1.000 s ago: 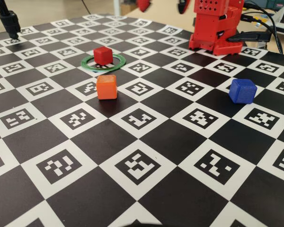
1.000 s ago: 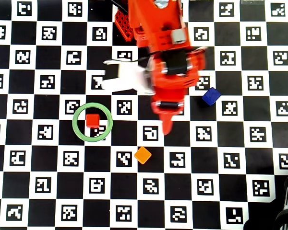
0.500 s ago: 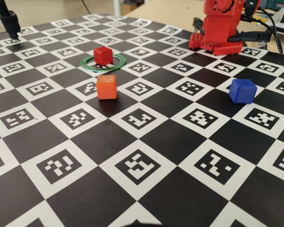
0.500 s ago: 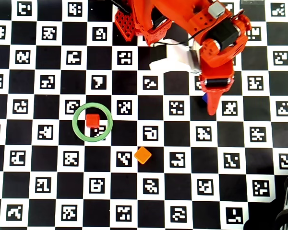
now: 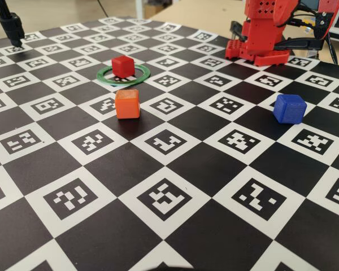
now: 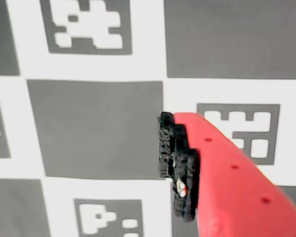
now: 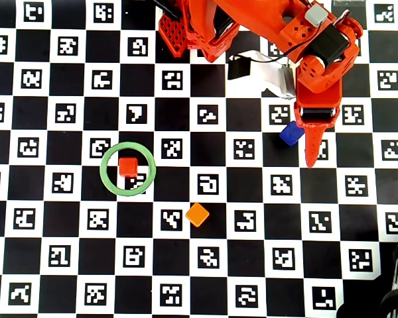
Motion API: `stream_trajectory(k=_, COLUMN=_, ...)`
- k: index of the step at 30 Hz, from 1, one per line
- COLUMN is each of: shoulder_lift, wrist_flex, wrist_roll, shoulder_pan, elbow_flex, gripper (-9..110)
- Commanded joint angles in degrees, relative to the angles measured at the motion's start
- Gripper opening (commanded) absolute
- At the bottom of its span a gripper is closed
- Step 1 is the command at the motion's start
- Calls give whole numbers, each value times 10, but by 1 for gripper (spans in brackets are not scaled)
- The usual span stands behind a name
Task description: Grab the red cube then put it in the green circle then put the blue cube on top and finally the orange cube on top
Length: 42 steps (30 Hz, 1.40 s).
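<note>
The red cube sits inside the green circle. Just outside the ring, nearer the camera in the fixed view, is the orange cube. The blue cube stands alone on the right. In the overhead view my gripper hangs just right of the blue cube, tip pointing down the picture. The wrist view shows one red finger with a black pad, nothing against it, only the mat beside it. No cube appears in the wrist view.
Everything rests on a black-and-white marker checkerboard. The red arm base stands at the far edge, with cables beside it. A black stand rises at the far left corner.
The arm has swung right in the overhead view, from the board's middle to just right of the blue cube. No cube has moved.
</note>
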<state>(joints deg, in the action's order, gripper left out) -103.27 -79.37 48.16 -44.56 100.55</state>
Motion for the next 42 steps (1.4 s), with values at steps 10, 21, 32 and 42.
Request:
stream_trajectory(k=10, shoulder_lift=103, wrist_flex=22, wrist_roll=31, shoulder_pan=-48, elbow_flex=-19, gripper=53)
stream_trajectory(k=21, shoulder_lift=117, wrist_flex=91, wrist_roll=14, shoulder_pan=-47, elbow_flex=50, gripper=53)
stream_trajectory(k=32, shoulder_lift=135, wrist_flex=148, wrist_roll=-23, shoulder_pan=-20, elbow_flex=105, gripper=53)
stream_trajectory(k=42, shoulder_lift=147, wrist_flex=184, wrist_roll=-41, shoulder_pan=-6, elbow_flex=133, gripper=52)
